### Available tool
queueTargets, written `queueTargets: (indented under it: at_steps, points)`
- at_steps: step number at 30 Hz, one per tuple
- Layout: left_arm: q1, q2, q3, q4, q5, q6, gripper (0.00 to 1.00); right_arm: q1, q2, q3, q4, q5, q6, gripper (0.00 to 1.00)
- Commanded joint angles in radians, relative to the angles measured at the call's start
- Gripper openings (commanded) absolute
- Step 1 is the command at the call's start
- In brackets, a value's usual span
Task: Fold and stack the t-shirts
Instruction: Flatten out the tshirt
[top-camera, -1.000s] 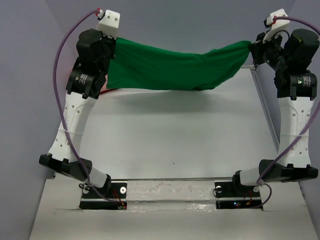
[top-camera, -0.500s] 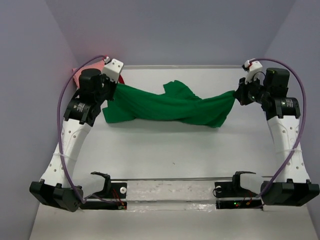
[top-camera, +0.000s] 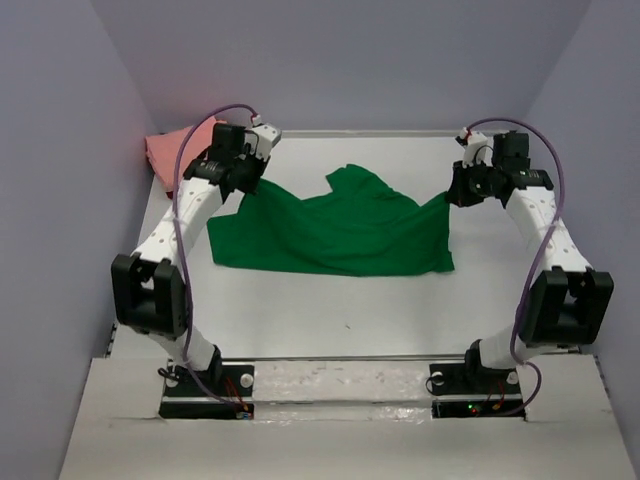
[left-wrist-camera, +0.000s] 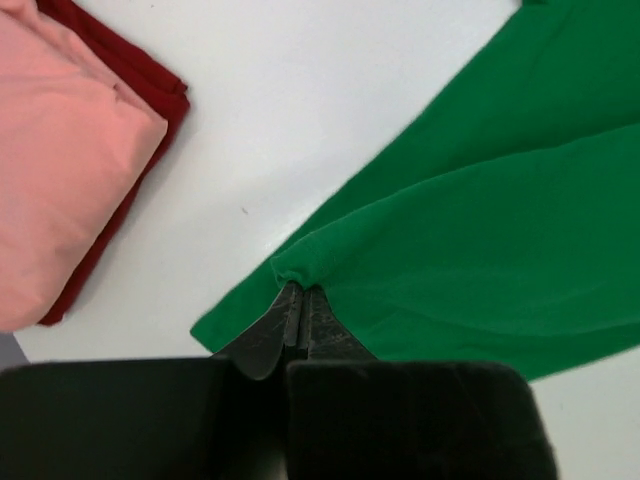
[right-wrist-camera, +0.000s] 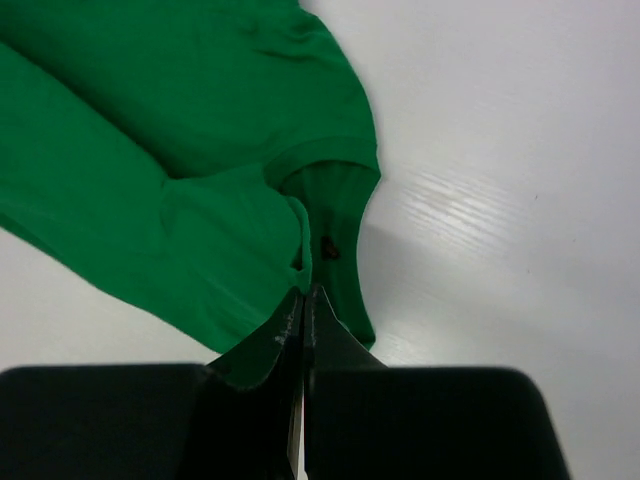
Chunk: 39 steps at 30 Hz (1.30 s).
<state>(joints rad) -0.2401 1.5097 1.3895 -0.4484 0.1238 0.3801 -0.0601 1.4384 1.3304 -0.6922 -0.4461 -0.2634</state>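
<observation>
The green t-shirt is spread on the desk between the two sets of fingers. A bunched edge of it is pinched by the left fingers, which are clenched on the cloth; the rest of the garment is laid out ahead and to their right. A gathered fold beside a hemmed edge is clamped by the right fingers, with the cloth ahead and to their left. The salmon pink t-shirt is folded ahead and left of the left fingers, stacked on the dark red t-shirt, apart from the green one
</observation>
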Motion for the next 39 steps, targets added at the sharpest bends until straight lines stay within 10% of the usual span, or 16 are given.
queueTargets:
  at_steps: [1, 11, 17, 27, 39]
  points:
    - [0.008, 0.203, 0.273, 0.016, 0.017, -0.007, 0.0, -0.009, 0.15, 0.179, 0.134, 0.026, 0.018, 0.0]
    - [-0.001, 0.716, 1.269, -0.2, -0.012, -0.061, 0.0, -0.047, 0.438, 0.676, 0.132, 0.064, 0.043, 0.0]
    - [-0.005, 0.393, 0.837, 0.12, -0.006, -0.102, 0.0, -0.076, 0.397, 0.765, 0.164, 0.037, 0.044, 0.0]
    - [-0.005, 0.152, 0.786, 0.125, -0.058, -0.092, 0.0, -0.076, 0.229, 0.888, 0.175, -0.071, 0.078, 0.0]
    - [0.015, -0.186, 0.327, 0.194, -0.144, -0.029, 0.0, -0.066, 0.051, 0.912, 0.028, -0.12, 0.013, 0.0]
